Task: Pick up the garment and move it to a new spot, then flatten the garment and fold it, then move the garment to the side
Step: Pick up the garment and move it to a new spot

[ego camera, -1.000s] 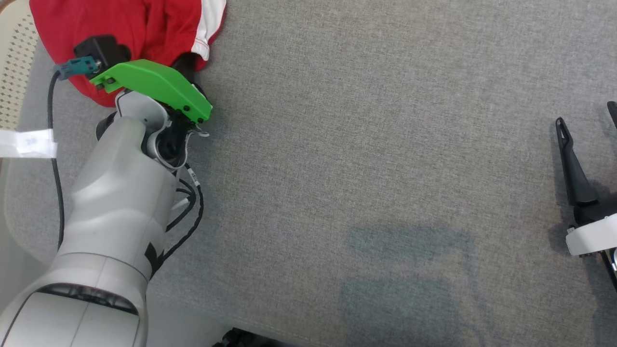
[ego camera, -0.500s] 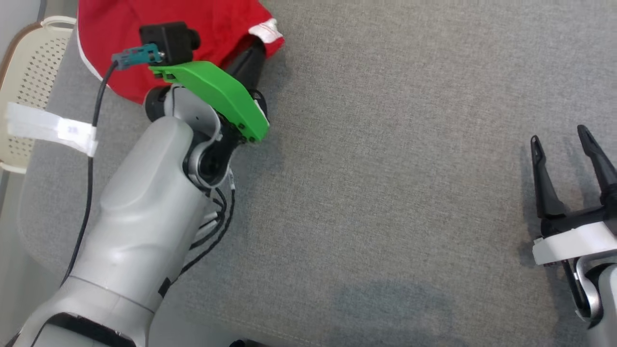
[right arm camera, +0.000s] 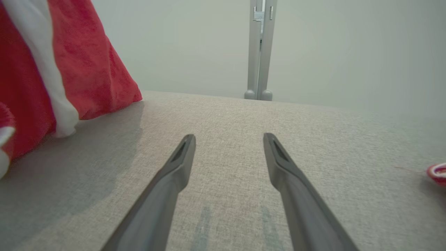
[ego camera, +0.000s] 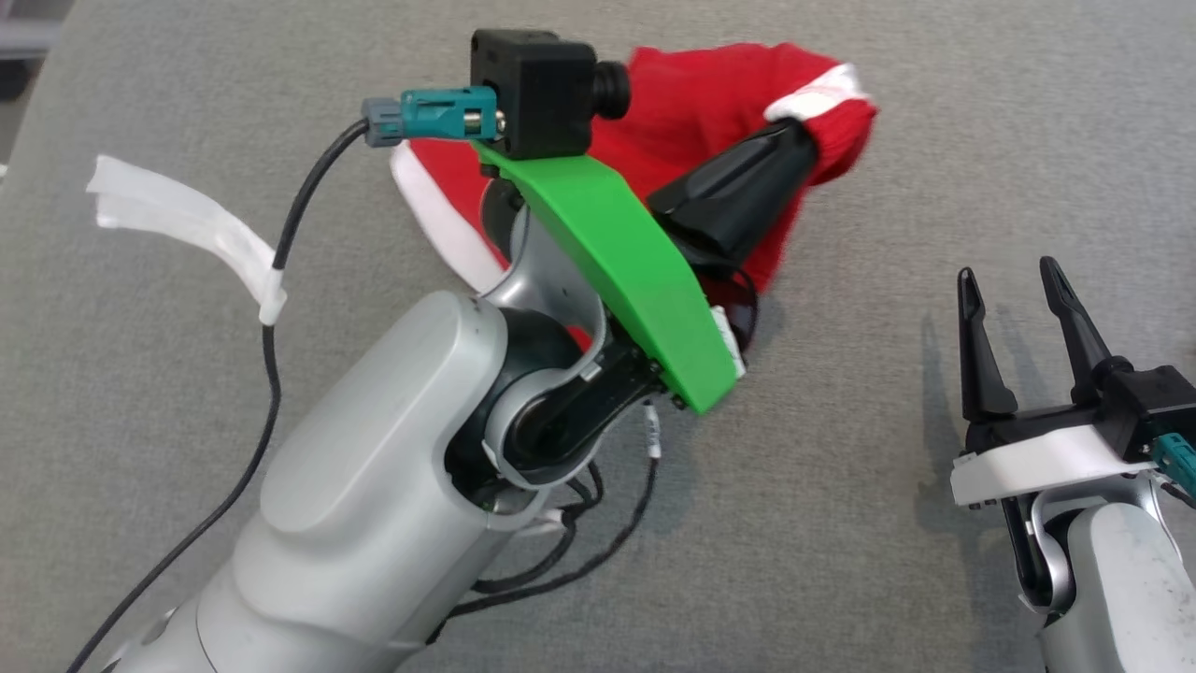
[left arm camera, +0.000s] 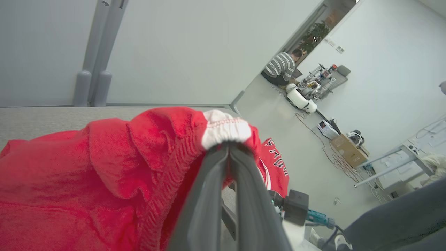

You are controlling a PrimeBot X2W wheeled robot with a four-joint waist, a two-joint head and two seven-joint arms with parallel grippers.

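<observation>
While the right gripper (ego camera: 1009, 273) waits low at the near right, its two long dark fingers spread apart with nothing between them, the left arm does the work. Its pale grey forearm (ego camera: 374, 523) reaches up across the grey fabric-covered table (ego camera: 841, 523). Beyond it the left gripper (left arm camera: 228, 145) is pinched tight on a white ribbed hem of the red fleece garment with white trim (ego camera: 691, 112), the fingers meeting with only cloth between them.

A second ago that garment lay bunched at the table's far left corner, beside a cream perforated basket whose contents could not be made out. The head camera has swung since, but the cloth now hangs from the left gripper nearer the table's middle, close to the right gripper, and its lower folds seem to brush the surface. The carry to a new spot looks well under way; release and flattening are not yet done.

Far across the room, a person in a striped top (left arm camera: 282, 66) crouches on the floor
</observation>
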